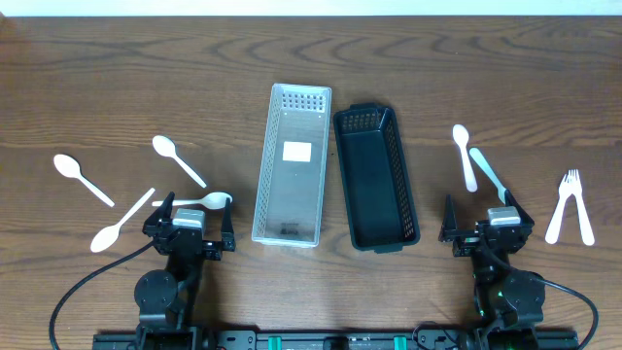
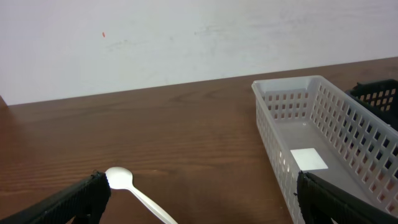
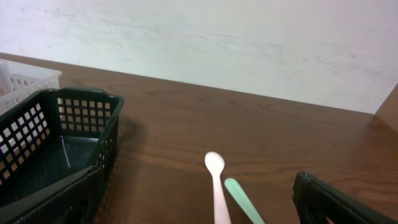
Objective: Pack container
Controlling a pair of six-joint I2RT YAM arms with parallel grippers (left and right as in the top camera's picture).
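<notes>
A clear white basket (image 1: 292,165) and a black basket (image 1: 374,180) lie side by side mid-table, both empty; the white one holds only a label. Several white spoons lie left: (image 1: 78,177), (image 1: 177,157), (image 1: 119,224), (image 1: 206,202). A white spoon (image 1: 464,154), a pale green utensil (image 1: 488,175) and a white fork and knife lie right. My left gripper (image 1: 190,231) is open over the nearest spoon (image 2: 134,190). My right gripper (image 1: 486,233) is open, with the spoon (image 3: 216,180) and green utensil (image 3: 242,200) ahead of its fingers.
The white basket (image 2: 317,130) stands right of my left fingers. The black basket (image 3: 56,134) stands left of my right fingers. Brown wooden table (image 1: 117,78) runs to a white wall at the back.
</notes>
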